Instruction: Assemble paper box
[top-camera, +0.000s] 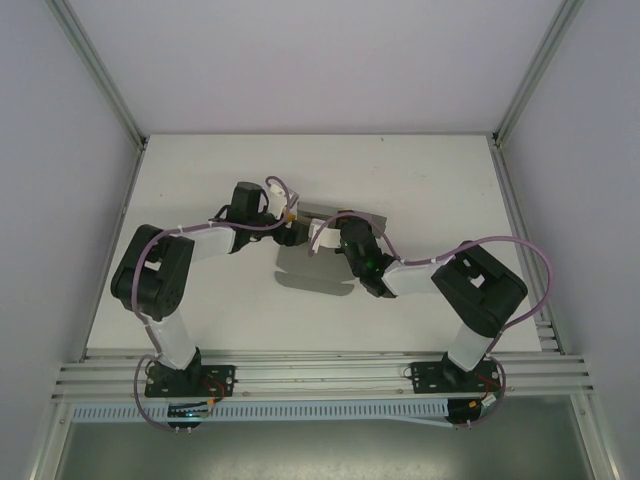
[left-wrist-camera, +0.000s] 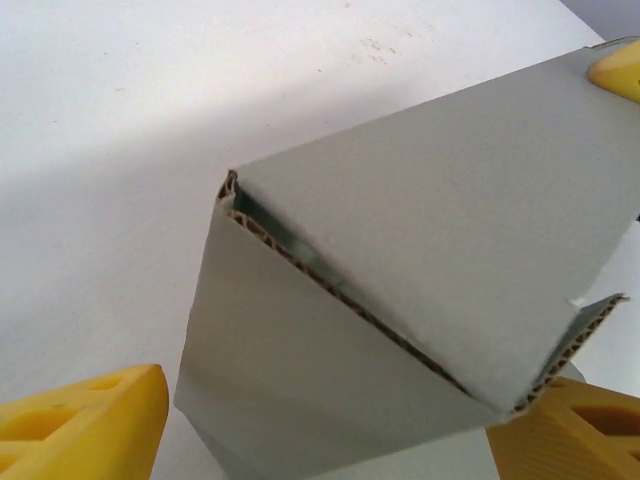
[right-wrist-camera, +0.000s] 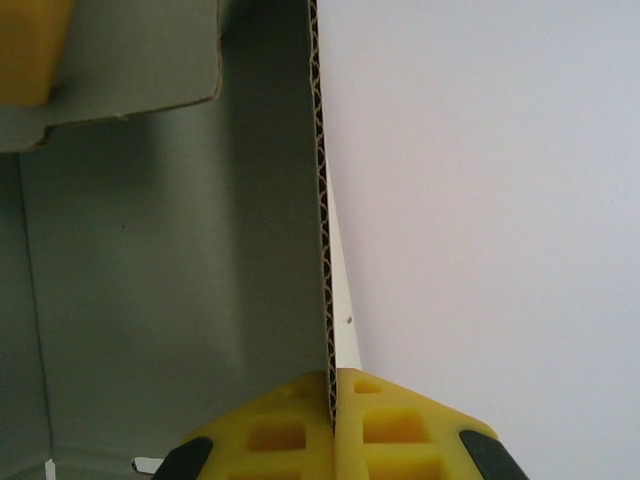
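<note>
The paper box is grey corrugated cardboard, partly folded, in the middle of the table between both arms. In the left wrist view a folded corner of the box stands between my left gripper's yellow fingers, which are wide apart and open; the left finger has a thin gap to the card. My right gripper is shut on the edge of an upright box wall. From above, the left gripper and right gripper meet at the box's far side.
The white table has free room on all sides of the box. Grey enclosure walls stand to the left, right and back. An aluminium rail with both arm bases runs along the near edge.
</note>
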